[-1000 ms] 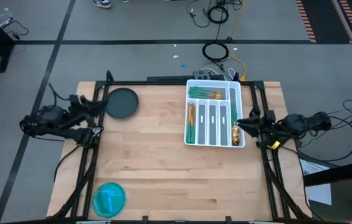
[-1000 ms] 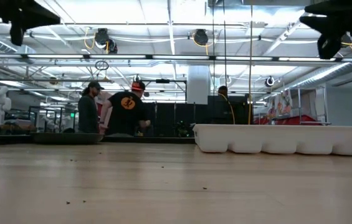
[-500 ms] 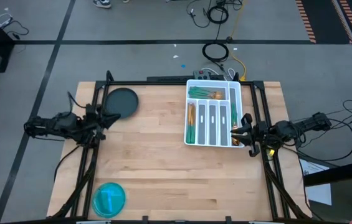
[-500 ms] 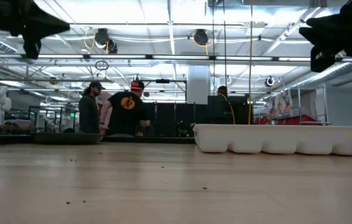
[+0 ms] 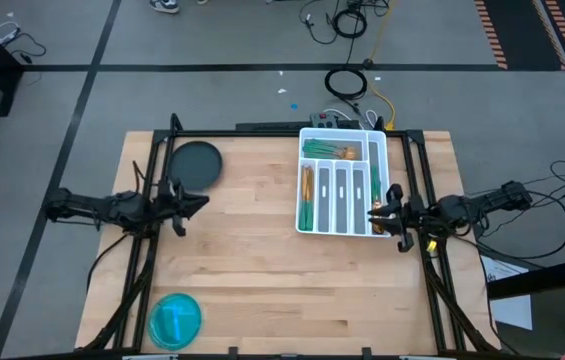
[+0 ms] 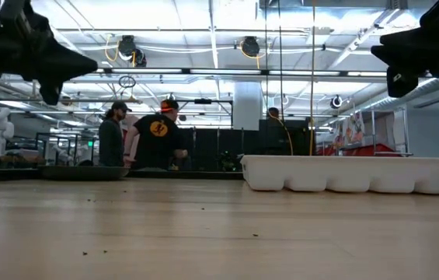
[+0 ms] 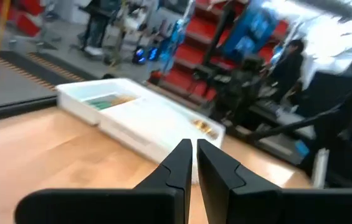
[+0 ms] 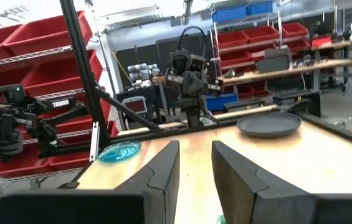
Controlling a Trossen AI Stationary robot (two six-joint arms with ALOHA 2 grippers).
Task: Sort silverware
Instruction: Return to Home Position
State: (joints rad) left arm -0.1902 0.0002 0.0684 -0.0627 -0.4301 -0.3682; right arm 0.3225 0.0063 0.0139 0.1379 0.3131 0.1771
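Tray: long white plastic tray [image 6: 351, 175] is sitting on the pale wooden surface [image 6: 203, 233], right side.
Arms: dark left claw [image 6: 52, 82] and dark right claw [image 6: 402, 78] are hanging overhead.

Left pincer [image 5: 198, 200] farther inward, lower

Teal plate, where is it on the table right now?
In the high view the teal plate lies at the bottom-left corner of the table, on the robot's left, apart from the dark plate.
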